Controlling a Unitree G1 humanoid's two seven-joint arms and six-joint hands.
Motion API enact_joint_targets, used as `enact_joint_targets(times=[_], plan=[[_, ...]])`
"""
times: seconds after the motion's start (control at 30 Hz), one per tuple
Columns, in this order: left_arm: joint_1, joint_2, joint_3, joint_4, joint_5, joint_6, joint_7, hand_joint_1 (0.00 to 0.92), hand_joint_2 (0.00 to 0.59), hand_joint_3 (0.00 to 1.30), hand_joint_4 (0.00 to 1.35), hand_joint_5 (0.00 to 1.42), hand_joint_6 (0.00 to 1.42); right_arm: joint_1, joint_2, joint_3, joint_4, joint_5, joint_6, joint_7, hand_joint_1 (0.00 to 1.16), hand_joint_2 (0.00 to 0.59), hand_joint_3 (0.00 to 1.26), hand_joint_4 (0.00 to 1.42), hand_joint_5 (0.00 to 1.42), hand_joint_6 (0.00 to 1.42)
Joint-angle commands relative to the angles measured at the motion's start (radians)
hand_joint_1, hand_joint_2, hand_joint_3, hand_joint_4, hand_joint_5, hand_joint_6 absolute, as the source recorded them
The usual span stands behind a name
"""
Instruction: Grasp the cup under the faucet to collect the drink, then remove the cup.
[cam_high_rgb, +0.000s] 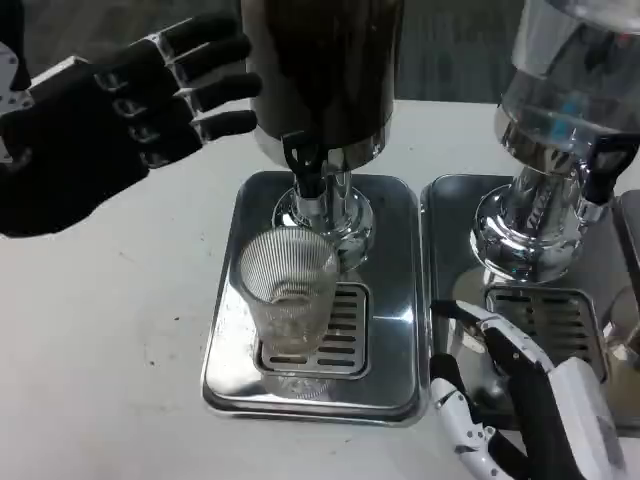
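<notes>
cup (288, 300): clear ribbed glass, upright on drip grate (340, 335) below black faucet (303, 165) | my left hand (130, 110): raised, fingers spread, empty | my right hand (520, 400): empty, fingers apart, partly cut off | cup contents unclear

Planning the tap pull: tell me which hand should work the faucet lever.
Left, probably. The left hand hovers open beside the dark dispenser, level with its black faucet lever; the right hand sits low by the neighbouring drip tray.
</notes>
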Motion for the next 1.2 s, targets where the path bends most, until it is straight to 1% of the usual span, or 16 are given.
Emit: enact_joint_targets(times=[0.03, 0.17, 0.27, 0.43, 0.57, 0.7, 0.97, 1.1, 1.2], plan=[[-0.065, -0.022, 0.004, 0.009, 0.041, 0.084, -0.062, 0.000, 0.065, 0.10, 0.00, 0.04, 0.08, 0.007, 0.011, -0.005, 0.012, 0.011, -0.029, -0.031, 0.30, 0.421, 0.30, 0.23, 0.17, 0.13], [-0.103, -0.039, 0.004, 0.031, 0.072, 0.147, -0.104, 0.000, 0.069, 0.08, 0.00, 0.04, 0.07, 0.006, 0.014, -0.005, 0.026, 0.016, -0.036, -0.037, 0.29, 0.427, 0.31, 0.23, 0.18, 0.14], [-0.129, -0.051, 0.004, 0.050, 0.098, 0.160, -0.119, 0.000, 0.071, 0.08, 0.00, 0.04, 0.07, 0.004, 0.018, -0.004, 0.032, 0.019, -0.040, -0.042, 0.29, 0.428, 0.31, 0.23, 0.18, 0.14], [-0.159, -0.068, 0.027, 0.085, 0.141, 0.128, -0.110, 0.000, 0.071, 0.12, 0.02, 0.08, 0.10, -0.003, 0.024, -0.004, 0.044, 0.028, -0.045, -0.043, 0.29, 0.428, 0.32, 0.23, 0.18, 0.14], [-0.171, -0.076, 0.045, 0.092, 0.153, 0.111, -0.100, 0.000, 0.071, 0.13, 0.02, 0.08, 0.10, -0.003, 0.028, 0.002, 0.046, 0.019, -0.042, -0.047, 0.27, 0.436, 0.33, 0.23, 0.18, 0.14], [-0.181, -0.083, 0.057, 0.098, 0.179, 0.092, -0.096, 0.000, 0.070, 0.14, 0.02, 0.09, 0.10, -0.005, 0.033, 0.000, 0.051, 0.038, -0.045, -0.042, 0.26, 0.430, 0.33, 0.23, 0.18, 0.13], [-0.194, -0.107, 0.050, 0.125, 0.226, 0.043, -0.086, 0.000, 0.070, 0.14, 0.03, 0.09, 0.10, -0.002, 0.032, -0.003, 0.051, 0.045, -0.046, -0.036, 0.25, 0.420, 0.33, 0.24, 0.20, 0.13], [-0.190, -0.129, 0.036, 0.129, 0.250, 0.017, -0.085, 0.000, 0.070, 0.14, 0.03, 0.09, 0.11, 0.004, 0.035, -0.003, 0.049, 0.048, -0.047, -0.038, 0.25, 0.420, 0.33, 0.24, 0.20, 0.13], [-0.184, -0.152, 0.032, 0.122, 0.263, 0.010, -0.084, 0.000, 0.068, 0.14, 0.03, 0.09, 0.11, 0.009, 0.036, -0.004, 0.050, 0.053, -0.048, -0.038, 0.25, 0.420, 0.33, 0.24, 0.20, 0.13]])
